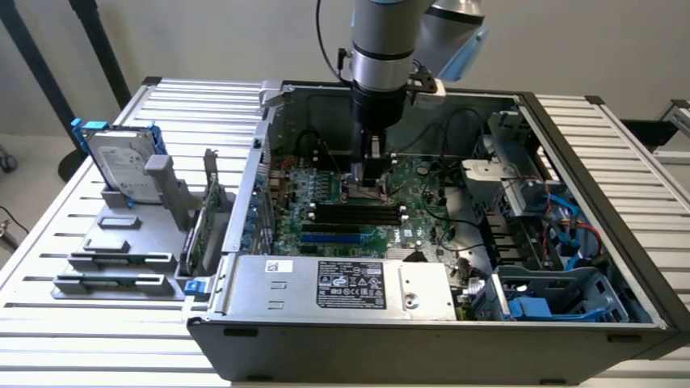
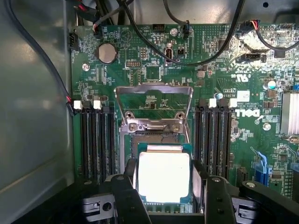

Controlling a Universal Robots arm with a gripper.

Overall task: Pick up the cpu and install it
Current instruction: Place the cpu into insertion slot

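The cpu [image 2: 163, 175], a small square chip with a bright silver top, sits between my gripper's [image 2: 164, 186] two black fingers [image 2: 131, 182], which press against its opposite sides. It hangs level just over the open socket [image 2: 156, 140] on the green motherboard [image 2: 154, 70], whose metal load frame [image 2: 154, 105] is flipped up beyond it. In the exterior view my gripper [image 1: 370, 174] reaches straight down into the open computer case [image 1: 603, 267], low over the board's middle; the chip itself is hidden there.
Black memory slots [image 2: 96, 140] flank the socket on both sides, and black cables [image 2: 196, 56] loop across the board. Outside the case, at the exterior view's left, stand a hard drive with blue rails [image 1: 124, 166] and grey holder blocks [image 1: 119, 259]. A power supply [image 1: 334, 287] fills the case's near side.
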